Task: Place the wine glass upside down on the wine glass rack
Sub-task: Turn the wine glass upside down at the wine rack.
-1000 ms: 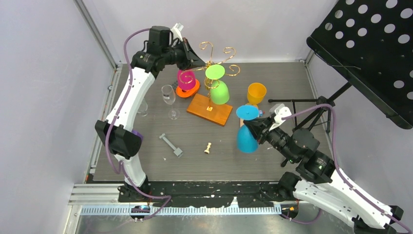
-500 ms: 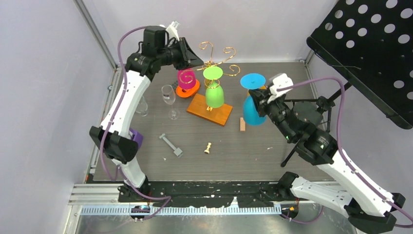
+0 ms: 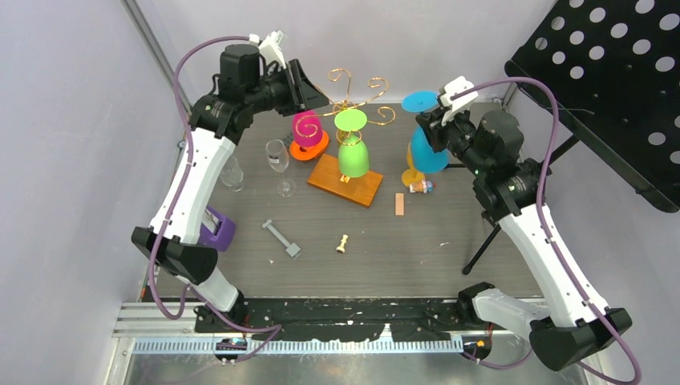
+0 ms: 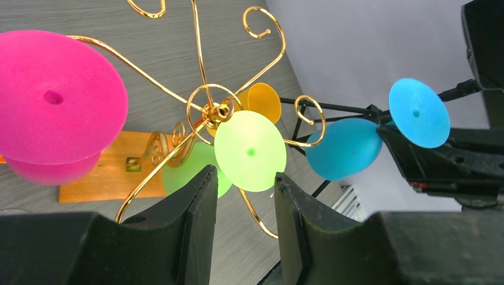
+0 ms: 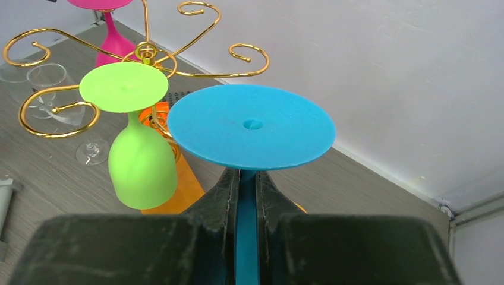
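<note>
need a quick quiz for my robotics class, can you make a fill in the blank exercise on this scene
The right end effector is shut on the ___ of the blue glass.
The green glass hangs ___ on the rack.
The left end effector is ___ and holds nothing.
Missing words: stem; upside down; open.

L arm (image 3: 192,180): base ~7 o'clock in top view, elbow out twd 9, forearm up to 11. L gripper (image 3: 311,87) points twd 3 o'clock, jaws apart, nothing between. R arm (image 3: 549,257): base ~5 o'clock, stretched tall to 1. R gripper (image 3: 429,132) faces ~9 o'clock, fingers (image 5: 229,184) pinched on stem of blue wine glass (image 3: 427,154).
</note>
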`<state>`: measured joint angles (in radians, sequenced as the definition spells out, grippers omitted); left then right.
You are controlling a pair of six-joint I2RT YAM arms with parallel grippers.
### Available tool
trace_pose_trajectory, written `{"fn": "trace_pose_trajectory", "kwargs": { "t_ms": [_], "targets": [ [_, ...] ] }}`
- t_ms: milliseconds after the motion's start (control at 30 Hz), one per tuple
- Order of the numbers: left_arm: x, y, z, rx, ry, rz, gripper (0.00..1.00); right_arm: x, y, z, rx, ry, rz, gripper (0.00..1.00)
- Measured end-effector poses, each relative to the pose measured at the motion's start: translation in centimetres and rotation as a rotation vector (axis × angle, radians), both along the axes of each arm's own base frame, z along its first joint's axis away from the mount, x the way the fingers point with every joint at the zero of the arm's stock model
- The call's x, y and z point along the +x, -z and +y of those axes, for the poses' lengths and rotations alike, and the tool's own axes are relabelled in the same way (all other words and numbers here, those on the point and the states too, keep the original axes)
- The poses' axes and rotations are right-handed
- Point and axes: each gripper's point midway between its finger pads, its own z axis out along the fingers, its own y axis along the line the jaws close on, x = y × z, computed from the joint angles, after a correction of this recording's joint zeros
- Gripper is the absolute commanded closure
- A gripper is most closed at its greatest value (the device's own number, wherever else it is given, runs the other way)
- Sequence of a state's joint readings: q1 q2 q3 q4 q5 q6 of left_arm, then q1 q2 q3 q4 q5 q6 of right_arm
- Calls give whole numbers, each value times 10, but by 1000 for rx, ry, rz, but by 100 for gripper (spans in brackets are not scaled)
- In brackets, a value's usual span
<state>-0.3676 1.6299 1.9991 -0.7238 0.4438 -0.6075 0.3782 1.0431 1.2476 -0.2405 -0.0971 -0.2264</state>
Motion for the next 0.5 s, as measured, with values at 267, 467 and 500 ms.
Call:
{"fn": "trace_pose_trajectory", "kwargs": {
  "t_ms": [267, 467, 500],
  "targets": [
    [-13, 24, -6, 67, 40, 4, 61, 21, -7, 4, 13, -132, -73, 95],
    [-36, 32, 4, 82, 38, 6, 60, 30, 8, 18, 14, -220, -94, 95],
    [-40, 29, 6, 81, 36, -3, 60, 33, 14, 20, 14, -229, -89, 95]
  ]
}}
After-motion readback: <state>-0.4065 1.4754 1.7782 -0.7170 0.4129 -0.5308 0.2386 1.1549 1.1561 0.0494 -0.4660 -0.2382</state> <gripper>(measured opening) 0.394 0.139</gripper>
